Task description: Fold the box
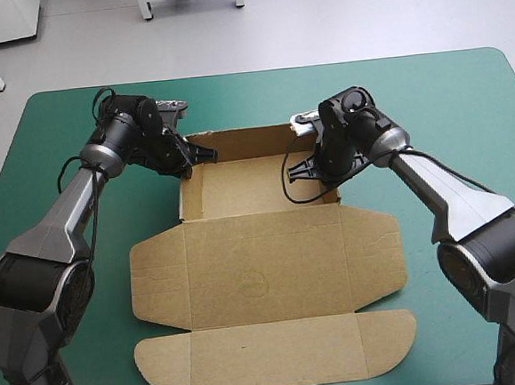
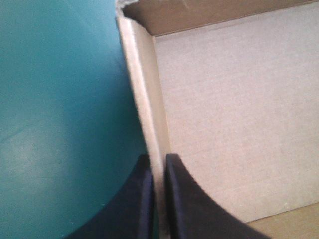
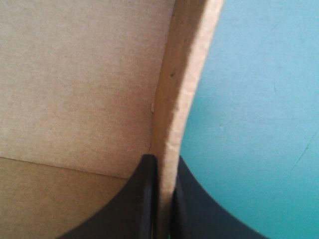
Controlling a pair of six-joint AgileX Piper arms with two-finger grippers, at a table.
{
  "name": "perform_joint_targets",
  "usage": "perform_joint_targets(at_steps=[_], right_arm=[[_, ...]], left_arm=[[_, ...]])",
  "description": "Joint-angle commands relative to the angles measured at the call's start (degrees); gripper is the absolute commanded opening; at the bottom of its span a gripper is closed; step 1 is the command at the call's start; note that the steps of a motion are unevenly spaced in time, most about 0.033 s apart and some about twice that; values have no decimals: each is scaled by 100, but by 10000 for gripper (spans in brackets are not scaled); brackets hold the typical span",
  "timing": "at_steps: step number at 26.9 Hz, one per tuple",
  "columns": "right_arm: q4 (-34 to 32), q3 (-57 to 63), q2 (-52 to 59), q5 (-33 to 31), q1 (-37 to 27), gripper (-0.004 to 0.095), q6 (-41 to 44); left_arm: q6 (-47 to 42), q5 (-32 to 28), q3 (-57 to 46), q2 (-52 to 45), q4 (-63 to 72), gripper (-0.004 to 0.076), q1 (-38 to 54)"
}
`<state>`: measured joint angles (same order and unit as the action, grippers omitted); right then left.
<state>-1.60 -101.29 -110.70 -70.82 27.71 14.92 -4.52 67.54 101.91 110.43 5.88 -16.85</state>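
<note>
My left jaws pinch one raised side wall of the brown box (image 1: 263, 263); my right jaws pinch the other.

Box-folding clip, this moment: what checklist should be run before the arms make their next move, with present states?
1. The left gripper is shut on the box at its left wall: ok.
2. The right gripper is shut on the right wall: ok.
3. The far wall is raised: ok.
4. The lid lies flat on the table: ok.
5. Side walls tucked and locked: cannot tell.
</note>
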Motion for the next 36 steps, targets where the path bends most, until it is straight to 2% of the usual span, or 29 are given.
perform_joint_targets(at_steps=[1,3,8,10,16,25,32,36], right_arm=[[19,-194,181,60,68,46,-150],[-123,-297,181,34,68,118,-150],[-343,-399,181,-33,68,392,-17],[-407,-402,192,-12,68,456,87],[-535,-562,213,-55,68,501,87],[-609,-1039,272,-55,68,505,77],[-661,-1134,674,-55,68,505,-101],[-670,-1122,1012,-55,68,505,-196]], left_arm=[[165,-20,132,-246,256,1,-89],[224,-9,132,-246,256,46,-89],[224,-37,132,-246,257,181,-89],[224,-58,132,-246,250,263,-89],[209,-69,132,-246,236,478,-89],[264,-116,135,-500,225,498,-89],[761,-119,110,-1296,437,498,-89],[1024,-467,-263,-1945,577,496,-89]])
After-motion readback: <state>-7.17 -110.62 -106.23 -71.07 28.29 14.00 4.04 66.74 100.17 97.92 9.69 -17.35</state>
